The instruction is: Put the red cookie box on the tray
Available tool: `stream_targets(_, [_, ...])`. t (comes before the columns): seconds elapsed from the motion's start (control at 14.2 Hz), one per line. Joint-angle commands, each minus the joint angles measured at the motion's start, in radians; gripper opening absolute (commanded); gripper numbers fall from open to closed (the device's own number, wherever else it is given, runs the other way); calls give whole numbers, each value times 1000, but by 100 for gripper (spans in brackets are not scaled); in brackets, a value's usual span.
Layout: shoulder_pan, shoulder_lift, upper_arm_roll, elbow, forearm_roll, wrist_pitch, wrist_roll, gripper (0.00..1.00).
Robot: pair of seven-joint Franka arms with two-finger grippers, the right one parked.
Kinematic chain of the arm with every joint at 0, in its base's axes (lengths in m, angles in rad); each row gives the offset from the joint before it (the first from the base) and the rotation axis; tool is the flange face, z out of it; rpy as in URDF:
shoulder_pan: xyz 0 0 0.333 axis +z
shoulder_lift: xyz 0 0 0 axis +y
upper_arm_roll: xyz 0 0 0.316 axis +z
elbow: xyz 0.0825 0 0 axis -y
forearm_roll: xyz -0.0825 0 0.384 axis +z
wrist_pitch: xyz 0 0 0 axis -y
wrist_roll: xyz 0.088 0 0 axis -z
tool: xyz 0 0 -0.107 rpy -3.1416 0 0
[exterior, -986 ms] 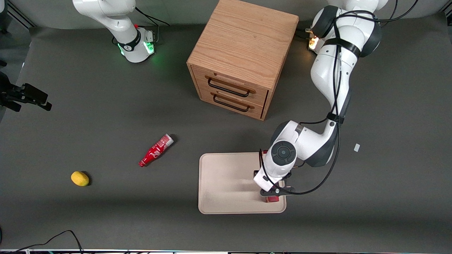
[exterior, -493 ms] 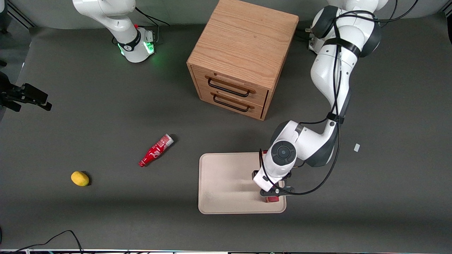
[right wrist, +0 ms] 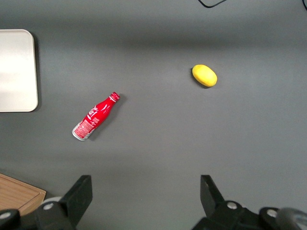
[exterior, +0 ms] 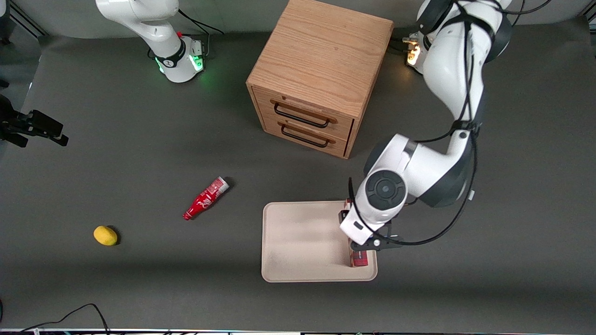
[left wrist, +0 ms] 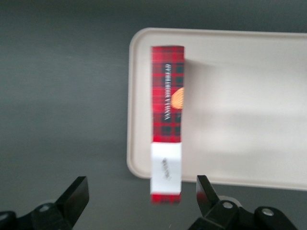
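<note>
On tray (exterior: 298, 242), along its edge twd the working arm, box (left wrist: 167, 120) is set on its narrow side. Claw (left wrist: 141, 203) is spread above it, box freed. Retreat should be made straight up, w/o clipping the box.

Gripper (left wrist: 141, 203) hovers with jaws spread above the red cookie box (left wrist: 167, 115) at the tray (left wrist: 249, 96) edge; tray middle bare.
</note>
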Motion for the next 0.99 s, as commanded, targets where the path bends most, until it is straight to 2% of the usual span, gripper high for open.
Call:
stream_targets(0.0, [39, -155, 1, -122, -10, -51, 81, 100])
stream_targets(0.21, [131, -354, 1, -375, -27, -15, 202, 100])
stream_targets(0.49, [203, -552, 24, -566, -62, -15, 333, 100])
stream_targets(0.7, [211, -687, 151, -685, -158, -12, 507, 100])
stream_targets(0.92, [209, -801, 257, -798, -174, -1, 627, 100])
